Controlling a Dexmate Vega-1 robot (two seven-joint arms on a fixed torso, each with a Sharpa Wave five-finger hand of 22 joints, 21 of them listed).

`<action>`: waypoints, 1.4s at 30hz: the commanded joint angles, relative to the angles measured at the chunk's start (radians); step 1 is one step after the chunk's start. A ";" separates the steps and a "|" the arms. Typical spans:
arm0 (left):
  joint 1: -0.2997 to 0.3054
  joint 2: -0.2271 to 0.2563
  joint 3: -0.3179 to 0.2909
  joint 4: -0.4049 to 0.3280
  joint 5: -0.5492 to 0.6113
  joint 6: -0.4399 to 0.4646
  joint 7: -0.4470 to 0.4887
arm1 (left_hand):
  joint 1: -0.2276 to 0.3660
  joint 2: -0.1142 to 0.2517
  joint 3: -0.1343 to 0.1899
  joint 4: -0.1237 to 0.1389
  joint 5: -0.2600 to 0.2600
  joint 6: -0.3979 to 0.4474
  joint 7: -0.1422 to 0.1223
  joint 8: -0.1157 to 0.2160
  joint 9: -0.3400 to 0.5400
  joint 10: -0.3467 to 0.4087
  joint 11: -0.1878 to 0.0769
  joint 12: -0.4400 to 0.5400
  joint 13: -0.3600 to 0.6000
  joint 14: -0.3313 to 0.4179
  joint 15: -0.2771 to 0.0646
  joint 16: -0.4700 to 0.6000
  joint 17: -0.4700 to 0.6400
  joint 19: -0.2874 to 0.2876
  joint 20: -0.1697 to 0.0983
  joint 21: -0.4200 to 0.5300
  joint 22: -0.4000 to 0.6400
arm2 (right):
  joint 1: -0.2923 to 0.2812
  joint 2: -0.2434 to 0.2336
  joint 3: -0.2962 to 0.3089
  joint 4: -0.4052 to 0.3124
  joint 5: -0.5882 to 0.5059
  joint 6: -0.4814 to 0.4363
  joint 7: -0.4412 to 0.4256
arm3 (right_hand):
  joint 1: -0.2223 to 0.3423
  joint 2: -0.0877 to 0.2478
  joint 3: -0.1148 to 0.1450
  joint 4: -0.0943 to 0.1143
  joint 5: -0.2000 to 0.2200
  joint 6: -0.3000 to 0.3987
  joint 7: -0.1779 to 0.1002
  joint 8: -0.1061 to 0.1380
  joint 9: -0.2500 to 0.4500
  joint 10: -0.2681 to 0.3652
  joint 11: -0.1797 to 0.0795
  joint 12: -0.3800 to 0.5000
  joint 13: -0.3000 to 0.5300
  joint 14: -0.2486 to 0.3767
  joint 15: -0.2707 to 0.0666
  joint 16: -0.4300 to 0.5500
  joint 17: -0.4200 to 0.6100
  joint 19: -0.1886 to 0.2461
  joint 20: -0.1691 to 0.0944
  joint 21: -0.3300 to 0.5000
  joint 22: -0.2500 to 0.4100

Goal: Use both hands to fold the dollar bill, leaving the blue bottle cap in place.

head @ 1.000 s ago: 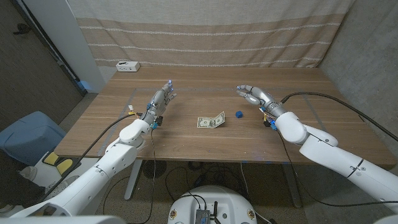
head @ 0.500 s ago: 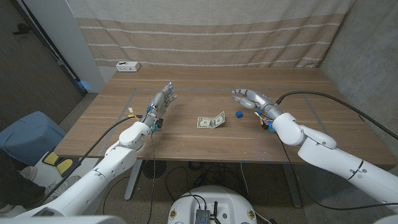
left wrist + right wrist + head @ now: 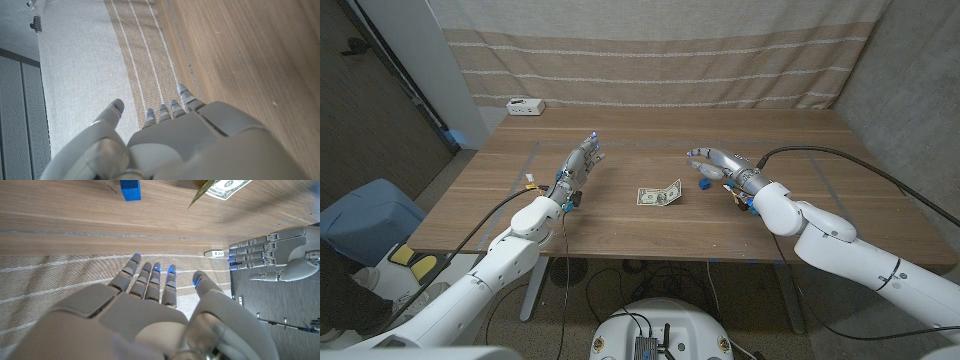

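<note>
Two hands empty, fingers apart: left hand (image 3: 579, 163) raised over the desk (image 3: 620, 215), right hand (image 3: 718, 163) above the blue bottle cap (image 3: 705, 183). Dollar bill (image 3: 660, 194) lies mid-desk, one corner lifted, just beside the cap.

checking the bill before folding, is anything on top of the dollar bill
Nothing lies on the dollar bill; one end curls up. The blue bottle cap sits apart, beside it. Under the bill, nothing can be seen.

The dollar bill (image 3: 660, 195) lies on the tabletop (image 3: 620, 225), one end lifted. The blue bottle cap (image 3: 705, 183) sits just beside it, under the right hand's (image 3: 718, 163) spread fingers. The left hand (image 3: 580, 160) hovers apart, empty.
</note>
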 commanded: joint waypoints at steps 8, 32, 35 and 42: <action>0.013 0.004 -0.003 -0.004 -0.007 -0.007 -0.009 | -0.003 -0.009 -0.003 -0.002 0.002 0.004 -0.002 -0.002 0.004 0.005 -0.003 0.000 0.005 0.004 -0.004 0.006 0.004 0.004 0.003 -0.004 0.002 | 0.021 0.022 -0.047 -0.004 -0.069 -0.013 0.066 | 0.022 0.000 0.014 -0.008 0.005 0.015 -0.005 -0.007 0.003 -0.002 -0.016 -0.008 0.006 0.000 -0.015 0.003 0.000 0.007 -0.007 0.001 0.004; 0.016 0.010 0.008 -0.009 -0.007 -0.011 -0.035 | -0.004 -0.008 -0.003 -0.002 0.002 0.002 -0.001 -0.004 0.004 0.006 -0.004 -0.002 0.005 0.005 -0.003 0.005 0.004 0.007 0.003 -0.010 0.002 | -0.001 0.024 -0.089 -0.044 -0.147 -0.051 0.125 | 0.025 0.000 0.014 -0.005 0.003 0.021 -0.006 -0.011 0.003 0.002 -0.019 -0.011 0.006 -0.001 -0.016 0.003 0.002 0.008 -0.010 0.000 0.004; 0.020 0.013 0.006 -0.014 -0.007 -0.011 -0.034 | -0.004 -0.008 -0.003 -0.002 0.002 0.002 -0.002 -0.004 0.004 0.006 -0.004 -0.002 0.005 0.005 -0.003 0.005 0.004 0.008 0.003 -0.011 0.002 | -0.003 0.026 -0.092 -0.046 -0.154 -0.052 0.127 | 0.025 0.000 0.014 -0.005 0.003 0.020 -0.006 -0.012 0.003 0.001 -0.019 -0.012 0.006 -0.001 -0.017 0.002 0.002 0.007 -0.012 -0.001 0.004; 0.028 0.017 0.003 -0.020 -0.008 -0.016 -0.034 | -0.004 -0.008 -0.003 -0.002 0.002 0.002 -0.002 -0.004 0.004 0.006 -0.004 -0.002 0.005 0.006 -0.003 0.005 0.004 0.008 0.003 -0.012 0.002 | -0.001 0.035 -0.100 -0.039 -0.163 -0.052 0.138 | 0.026 -0.001 0.014 -0.004 0.003 0.020 -0.007 -0.014 0.003 0.002 -0.018 -0.013 0.006 -0.001 -0.017 0.003 0.003 0.007 -0.012 -0.002 0.004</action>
